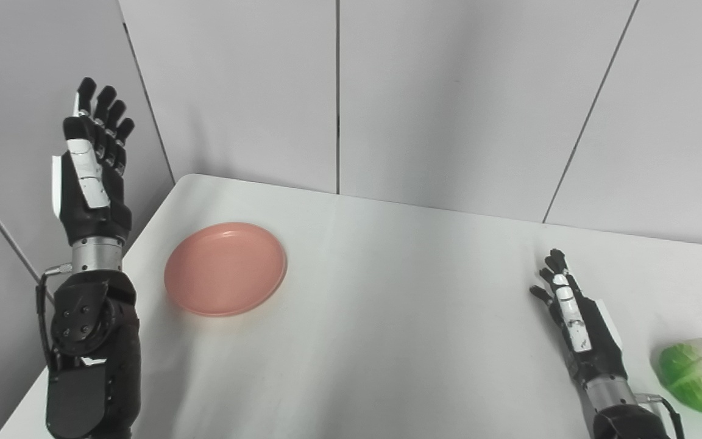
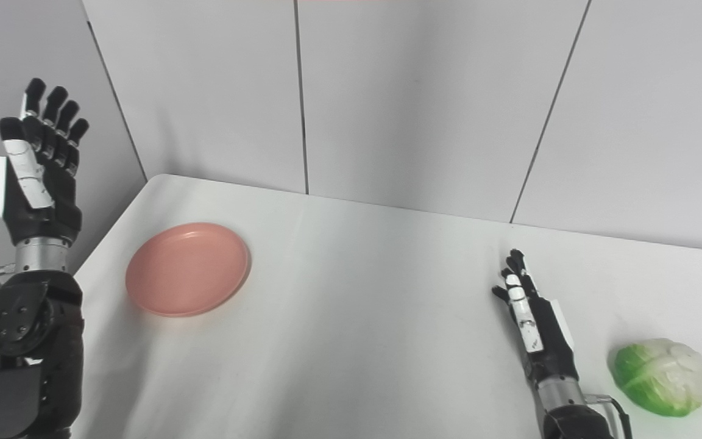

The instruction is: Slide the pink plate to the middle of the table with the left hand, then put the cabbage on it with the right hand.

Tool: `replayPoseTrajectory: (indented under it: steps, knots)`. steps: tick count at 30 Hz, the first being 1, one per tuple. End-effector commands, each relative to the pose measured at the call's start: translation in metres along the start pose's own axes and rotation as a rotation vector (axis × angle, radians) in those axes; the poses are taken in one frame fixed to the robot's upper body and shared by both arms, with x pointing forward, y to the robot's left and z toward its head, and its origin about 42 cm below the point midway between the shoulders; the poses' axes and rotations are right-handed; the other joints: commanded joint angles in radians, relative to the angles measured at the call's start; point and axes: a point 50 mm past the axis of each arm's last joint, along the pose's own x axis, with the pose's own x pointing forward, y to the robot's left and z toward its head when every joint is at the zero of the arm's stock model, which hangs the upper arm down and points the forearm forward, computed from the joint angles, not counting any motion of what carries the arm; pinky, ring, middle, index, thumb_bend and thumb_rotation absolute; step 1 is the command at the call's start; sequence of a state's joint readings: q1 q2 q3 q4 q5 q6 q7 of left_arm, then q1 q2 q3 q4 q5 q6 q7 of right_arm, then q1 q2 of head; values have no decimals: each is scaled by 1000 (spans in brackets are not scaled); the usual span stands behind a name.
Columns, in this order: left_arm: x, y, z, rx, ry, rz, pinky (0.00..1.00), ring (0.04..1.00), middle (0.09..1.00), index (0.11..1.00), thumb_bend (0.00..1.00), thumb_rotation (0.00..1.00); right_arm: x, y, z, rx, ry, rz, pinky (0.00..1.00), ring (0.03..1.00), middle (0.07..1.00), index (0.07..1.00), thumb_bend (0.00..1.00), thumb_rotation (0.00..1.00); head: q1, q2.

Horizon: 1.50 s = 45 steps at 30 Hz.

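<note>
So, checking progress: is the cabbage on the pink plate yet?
No, the cabbage lies on the table, far from the empty pink plate.

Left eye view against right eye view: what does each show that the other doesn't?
Only the left eye view: more wall left of the raised left robot hand; it cuts off the right edge of the cabbage.

Only the right eye view: the whole cabbage with bare table beyond it.

Both: the empty pink plate at the table's left side, the left robot hand open and raised off the table, and the right robot hand open low over the table, left of the cabbage and apart from it.
</note>
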<state>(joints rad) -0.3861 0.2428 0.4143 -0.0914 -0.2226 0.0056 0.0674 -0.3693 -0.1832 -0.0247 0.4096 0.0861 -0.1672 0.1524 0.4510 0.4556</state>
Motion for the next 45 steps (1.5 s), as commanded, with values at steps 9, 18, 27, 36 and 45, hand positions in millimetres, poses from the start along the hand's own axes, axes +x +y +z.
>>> replayPoseTrajectory:
  steps: [9, 18, 27, 36, 45]
  knots:
    - [15, 24, 2, -8, -17, 60, 947, 954, 951, 957, 897, 1000, -4, -5, -4, -18, 36, -11, 987, 978, 993, 1000, 217, 1000, 3, 7]
    - [16, 34, -17, -19, 55, 83, 977, 965, 964, 967, 908, 1000, -4, -5, -3, -23, 38, -13, 983, 976, 990, 999, 195, 1000, 3, 10]
    - [16, 39, -39, -39, 123, 93, 982, 971, 974, 979, 887, 1000, -5, -4, 0, -30, 42, -17, 972, 968, 984, 994, 202, 1000, 3, 11]
    - [15, 47, -60, -54, 187, 117, 999, 982, 983, 984, 880, 1000, -4, -4, 0, -35, 47, -19, 969, 965, 983, 995, 193, 1000, 3, 11]
    - [12, 49, -79, -39, 269, 136, 994, 981, 987, 987, 890, 1000, -5, -5, 0, -24, 46, -16, 979, 972, 986, 994, 211, 1000, 3, 17]
